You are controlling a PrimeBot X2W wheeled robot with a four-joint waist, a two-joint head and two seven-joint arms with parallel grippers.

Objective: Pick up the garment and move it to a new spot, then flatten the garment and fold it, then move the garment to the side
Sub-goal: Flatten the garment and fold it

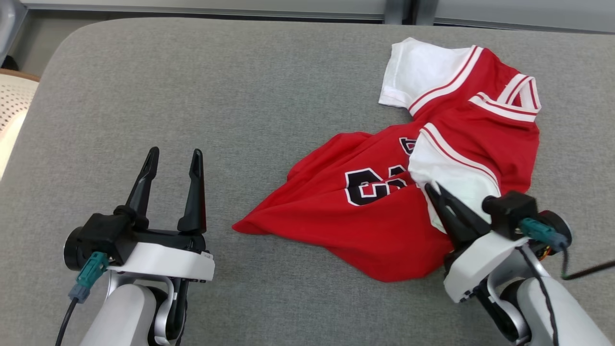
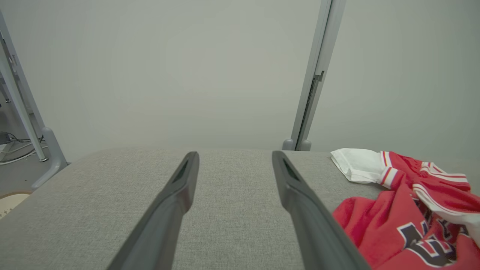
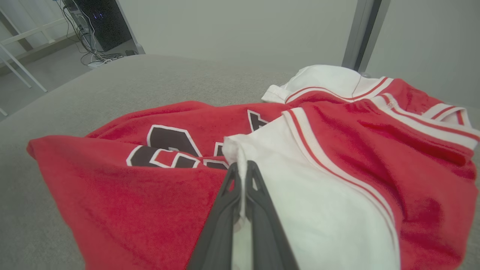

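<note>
Clearly, the job was past the pickup and at the flattening. The garment (image 1: pixel 336 216), a red jersey with white sleeves and black numerals, lay crumpled on the right half of the grey padded surface (image 1: pixel 240 96), its body bunched toward the near edge and its collar end toward the far side. The right gripper (image 1: pixel 432 192) had its 2 dark fingers pressed together on the edge of the near white sleeve (image 1: pixel 451 178). In the right wrist view, a fold of that white cloth was pinched between the tips. The left gripper (image 1: pixel 175 154) hovered over bare surface well to the left of the jersey, its 2 fingers spread wide and holding nothing. By my reading, the grasp on the sleeve was made to spread it out, since the bulk of the cloth lay slack on the surface. The rest of the flattening, folding and the final move to the side all remained. A pinch on 1 sleeve alone would likely drag the rest in a trailing bunch.
</note>
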